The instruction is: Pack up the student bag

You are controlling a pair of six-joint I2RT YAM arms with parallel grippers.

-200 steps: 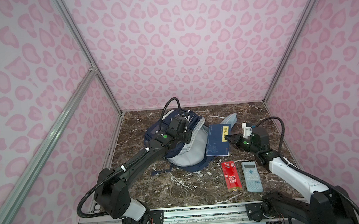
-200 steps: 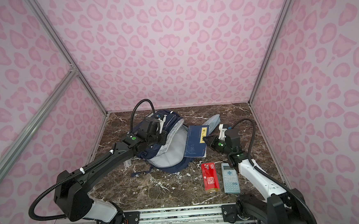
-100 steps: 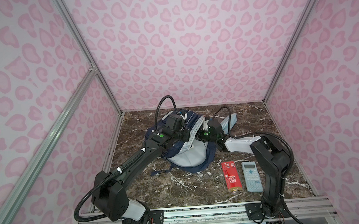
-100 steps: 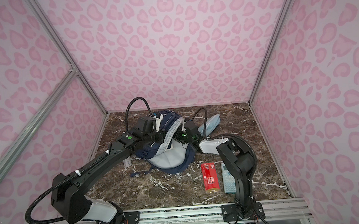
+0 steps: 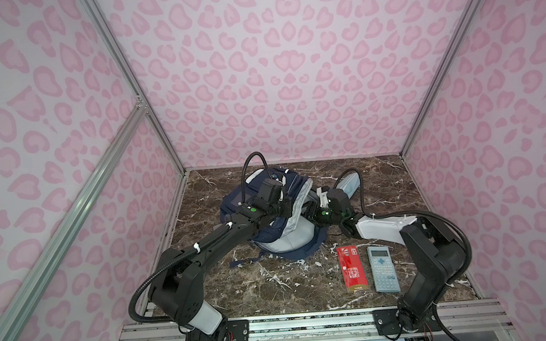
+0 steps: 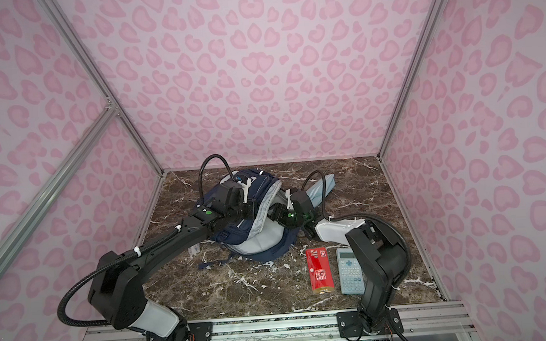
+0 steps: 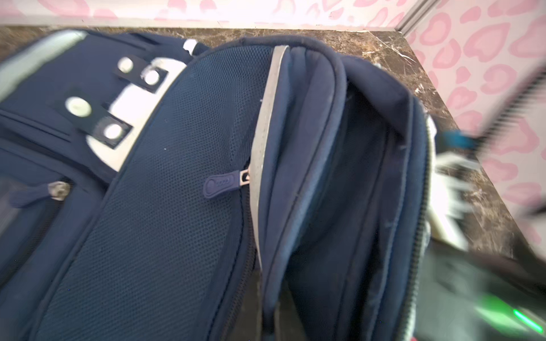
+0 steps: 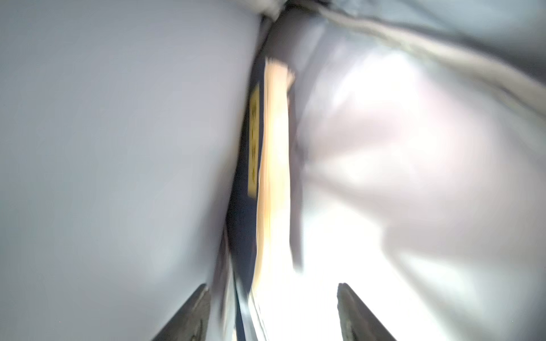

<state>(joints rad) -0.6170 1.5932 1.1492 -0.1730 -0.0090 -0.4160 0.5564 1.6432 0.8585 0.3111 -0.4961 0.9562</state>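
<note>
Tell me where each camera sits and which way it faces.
Both top views: high at the front, looking down and back over the brown marble tabletop at the navy fabric backpack; left arm and right arm show.
Left wrist: above the backpack, looking into its open compartment; the left tool tips and the blurred right arm show.
Right wrist: between the backpack's pale walls, facing a navy book with a yellow label; right tool tips show, apart.
Shared: top and left wrist views show the backpack's outside.

The student bag was navy with pale grey lining. The walls wore pink blotches on paler pink; the tabletop was dark brown marble, white-veined. The packet was red, the calculator pale blue, the book navy — yellow-labelled.
</note>
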